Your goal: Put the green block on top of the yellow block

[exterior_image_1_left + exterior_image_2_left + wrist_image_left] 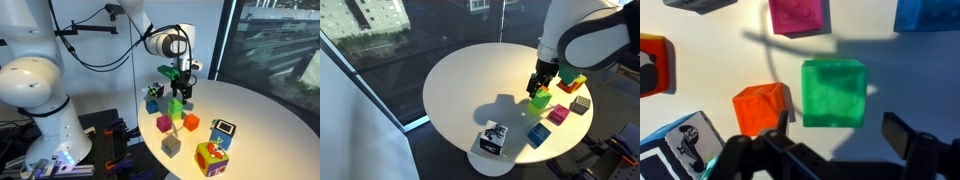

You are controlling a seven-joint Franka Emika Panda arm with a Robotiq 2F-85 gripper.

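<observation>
The green block fills the middle of the wrist view and looks larger than the cubes around it. In both exterior views it sits on top of the yellow block, which shows plainly beneath it. The yellow block is hidden in the wrist view. My gripper hangs just above the green block, open and empty. Its fingers are apart and do not touch the block.
On the round white table, close around the stack, are an orange cube, a magenta cube, a blue cube, a grey cube, a black-and-white cube and a larger multicoloured cube. More coloured blocks lie behind.
</observation>
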